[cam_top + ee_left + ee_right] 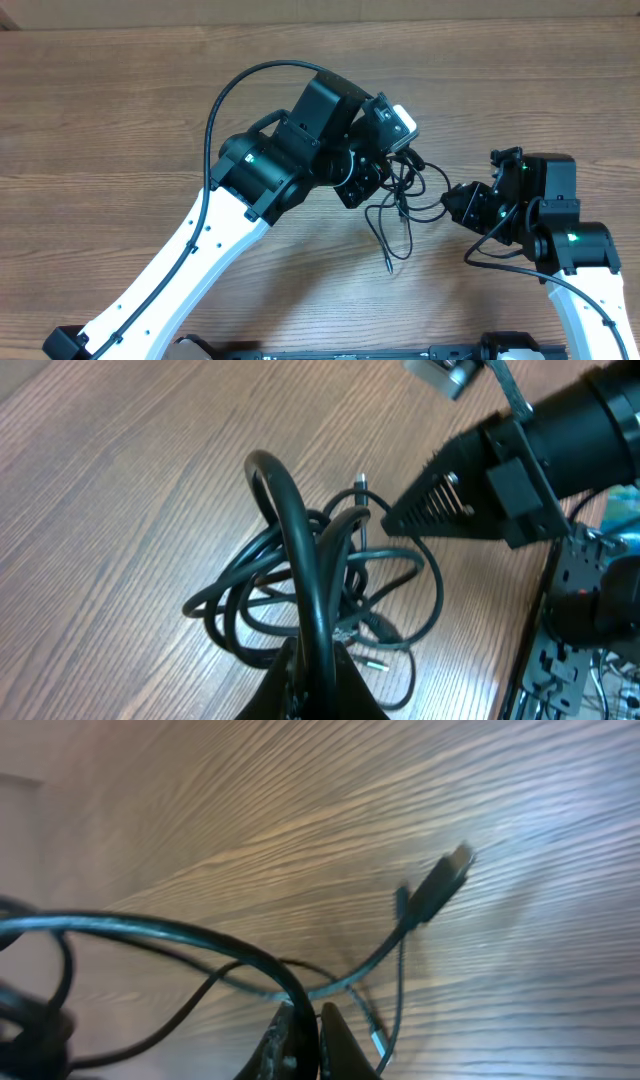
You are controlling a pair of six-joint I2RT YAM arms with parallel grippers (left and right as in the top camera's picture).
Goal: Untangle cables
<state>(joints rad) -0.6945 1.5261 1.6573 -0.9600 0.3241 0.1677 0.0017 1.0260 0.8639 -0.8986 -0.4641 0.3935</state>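
The cables (400, 192) hang in a loose clump right of centre in the overhead view, above the wooden table (120, 110). The left gripper (312, 660) has its fingers pressed together on one thick loop, which rises just above them. The right gripper (306, 1025) seems clamped on a thin strand, though this view is blurred. One plug end (445, 875) shows up and to the right of its fingers.

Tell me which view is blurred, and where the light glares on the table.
Right wrist view: blurred, with the cables and a plug end smeared; pale glare lies on the table at the upper right. Left wrist view: mostly sharp, the wood grain clear, no strong glare. Overhead view: sharp, even light, no glare.
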